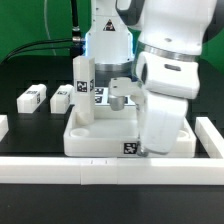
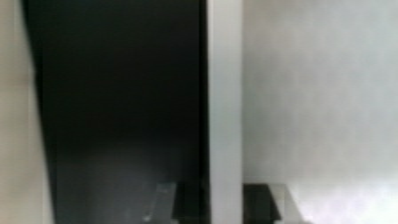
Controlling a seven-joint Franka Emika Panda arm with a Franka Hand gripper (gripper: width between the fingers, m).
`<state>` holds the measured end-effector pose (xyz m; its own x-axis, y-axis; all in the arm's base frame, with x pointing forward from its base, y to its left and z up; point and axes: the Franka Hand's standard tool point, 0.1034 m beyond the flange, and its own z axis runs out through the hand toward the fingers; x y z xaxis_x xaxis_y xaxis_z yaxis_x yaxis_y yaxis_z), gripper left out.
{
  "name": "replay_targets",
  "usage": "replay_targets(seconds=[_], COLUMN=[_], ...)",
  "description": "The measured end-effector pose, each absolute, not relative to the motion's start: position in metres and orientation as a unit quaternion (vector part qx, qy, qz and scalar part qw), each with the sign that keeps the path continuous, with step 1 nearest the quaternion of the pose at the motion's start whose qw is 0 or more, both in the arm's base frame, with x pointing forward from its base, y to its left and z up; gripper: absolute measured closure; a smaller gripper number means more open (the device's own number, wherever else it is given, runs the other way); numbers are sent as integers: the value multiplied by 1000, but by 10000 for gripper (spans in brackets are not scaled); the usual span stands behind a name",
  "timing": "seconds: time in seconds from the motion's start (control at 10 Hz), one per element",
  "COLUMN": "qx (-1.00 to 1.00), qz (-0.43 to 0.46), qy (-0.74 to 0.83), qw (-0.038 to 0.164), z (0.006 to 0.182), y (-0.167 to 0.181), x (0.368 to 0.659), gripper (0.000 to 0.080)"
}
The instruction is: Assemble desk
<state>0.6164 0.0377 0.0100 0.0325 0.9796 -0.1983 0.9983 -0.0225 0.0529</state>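
The claw (image 1: 120,97) is closed down tight, its fingers drawn together. Whether anything thin is pinched between them cannot be told, because the arm hides part of it in the exterior view and the wrist view is blurred. The claw points down and hangs low over the front rim of the desk top. It is on the exterior view's right of the standing leg, near it but apart from it.

The arm (image 1: 168,95) is the biggest thing in sight. It is white and bulky, fills the exterior view's right and covers the right end of the desk top. Under everything lies the black table (image 1: 35,138). A low white wall (image 1: 60,172) runs along the table's front, with short pieces at both sides.

The desk top (image 1: 100,138), a white tray with a raised rim, lies flat on the table just behind the wall, near the middle. A black-and-white tag (image 1: 130,148) sits on its front rim. The standing leg (image 1: 84,78) rises upright from the tray's back corner on the exterior view's left and carries tags on its faces. Just behind the tray, between that leg and the claw, a bit of the marker board (image 1: 101,96) shows.

Two loose legs (image 1: 33,97) lie on their sides on the table at the exterior view's left. They are next to each other and well apart from the claw.

The wrist view gives only a pale surface beside a dark band.
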Motion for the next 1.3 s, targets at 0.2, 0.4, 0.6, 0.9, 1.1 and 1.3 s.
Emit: replay_targets(seconds=[0.2,0.4,0.6,0.9,1.1,1.3], qx=[701,698,705,712,714,715], qz=[-68,-74,-84,-116,-138,-137], qy=[705,706,698,689,683,682], qw=[90,90,88,72,65,76], z=[10,11,15,24,42,61], y=[49,54,52,48,44,39], x=[634,642,645,634,629,632], gripper=[739,739,739,536,337,216])
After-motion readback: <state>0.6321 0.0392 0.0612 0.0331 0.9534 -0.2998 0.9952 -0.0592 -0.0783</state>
